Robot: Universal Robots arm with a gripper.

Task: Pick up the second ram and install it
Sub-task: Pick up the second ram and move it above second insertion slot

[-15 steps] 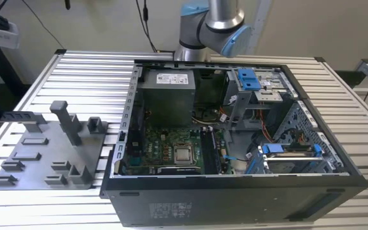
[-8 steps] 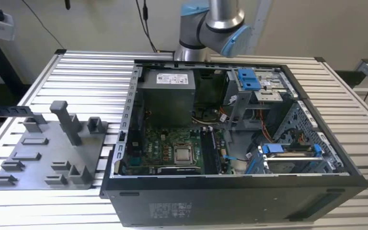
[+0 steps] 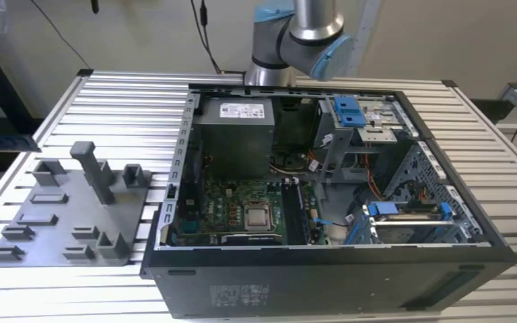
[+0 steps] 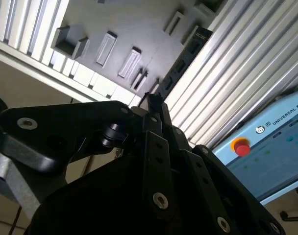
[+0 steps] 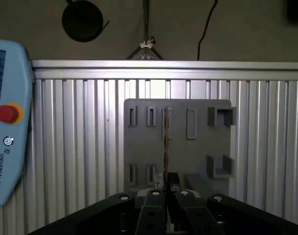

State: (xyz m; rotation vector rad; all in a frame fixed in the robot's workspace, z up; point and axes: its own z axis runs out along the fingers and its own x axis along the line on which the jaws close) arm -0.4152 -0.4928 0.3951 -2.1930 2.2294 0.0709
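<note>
End effector [image 5: 166, 182]: clenched on the second ram [image 5: 166, 142], edge-on in the first wrist view, seen against the grey tray [image 5: 139, 147] on the slatted desk [image 5: 80, 147].

Exterior view above case [image 3: 330, 289]; wrist views (both) face tray [image 5: 144, 147] [image 4: 134, 19].

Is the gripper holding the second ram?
Yes, in the second wrist view the gripper clamps the second ram by one end.

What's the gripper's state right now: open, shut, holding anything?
Gripper: shut on the thin flat dark circuit-board ram stick, which sticks out past the fingertips in the second wrist view.
</note>
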